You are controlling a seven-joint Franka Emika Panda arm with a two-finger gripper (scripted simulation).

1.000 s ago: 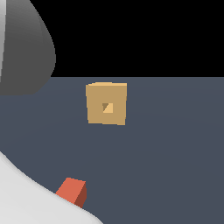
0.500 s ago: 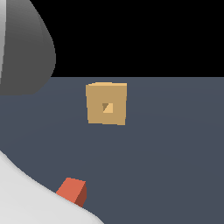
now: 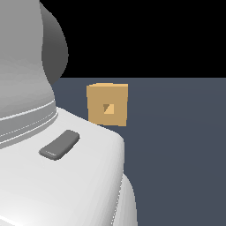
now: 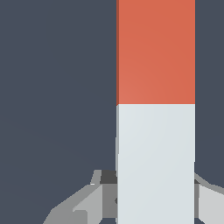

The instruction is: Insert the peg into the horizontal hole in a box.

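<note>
The tan box (image 3: pixel 108 104) stands on the dark floor in the exterior view, its small square hole (image 3: pixel 108 108) facing the camera. The peg (image 4: pixel 155 109) fills the wrist view: an orange-red part and a pale grey-white end part (image 4: pixel 155 162). My gripper (image 4: pixel 155 197) straddles the white end, with one finger (image 4: pixel 94 199) on one side and the other finger (image 4: pixel 210 197) on the other side. No gap shows between fingers and peg, and I cannot tell whether they press on it. The peg and gripper are hidden behind the arm in the exterior view.
The white arm body (image 3: pixel 66 176) covers the exterior view's left and lower part, with a grey oblong patch (image 3: pixel 59 144) on it. Dark blue-grey floor (image 3: pixel 176 154) lies around the box and to the exterior view's right.
The arm has swung far into the exterior view and now covers the spot where the peg's orange-red end showed. The box has not moved.
</note>
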